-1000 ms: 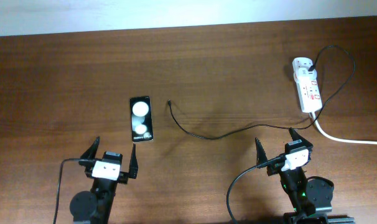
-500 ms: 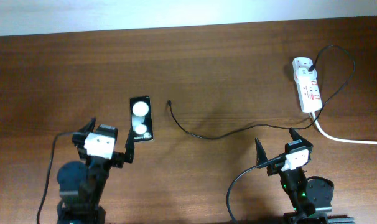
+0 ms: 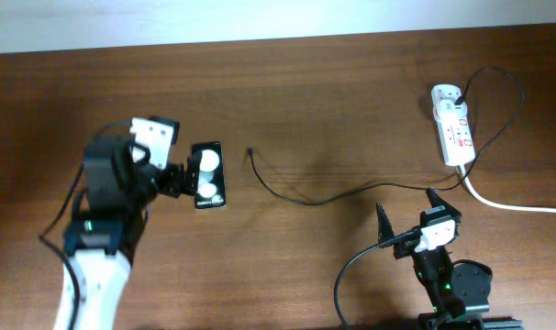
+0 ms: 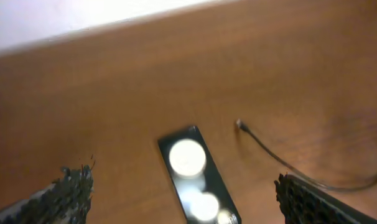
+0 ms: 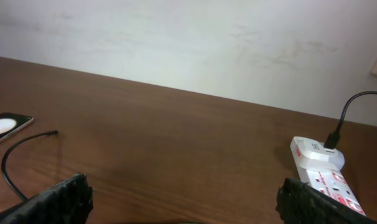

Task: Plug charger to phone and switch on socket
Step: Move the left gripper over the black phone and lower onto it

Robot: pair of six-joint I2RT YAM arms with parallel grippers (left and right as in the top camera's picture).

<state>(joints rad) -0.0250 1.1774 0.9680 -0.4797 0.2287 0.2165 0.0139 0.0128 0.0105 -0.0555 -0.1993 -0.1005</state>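
The black phone (image 3: 208, 174) lies flat left of centre, two white spots on its face; it also shows in the left wrist view (image 4: 195, 177) and the right wrist view (image 5: 7, 125). The thin black charger cable (image 3: 305, 200) runs from its loose tip (image 3: 250, 152) near the phone to the white plug adapter (image 3: 449, 96) on the white socket strip (image 3: 454, 128). My left gripper (image 3: 168, 174) is open and empty, just left of the phone; in its wrist view (image 4: 182, 208) the phone lies between its fingers. My right gripper (image 3: 406, 215) is open and empty near the front edge.
A thick white cord (image 3: 517, 203) leaves the strip toward the right edge. The cable's far part loops beside the strip (image 3: 507, 101). A pale wall (image 5: 188, 43) rises behind the table's far edge.
My left arm has swung forward from the front edge to the phone's left side. The right arm, phone, cable and strip have not moved.
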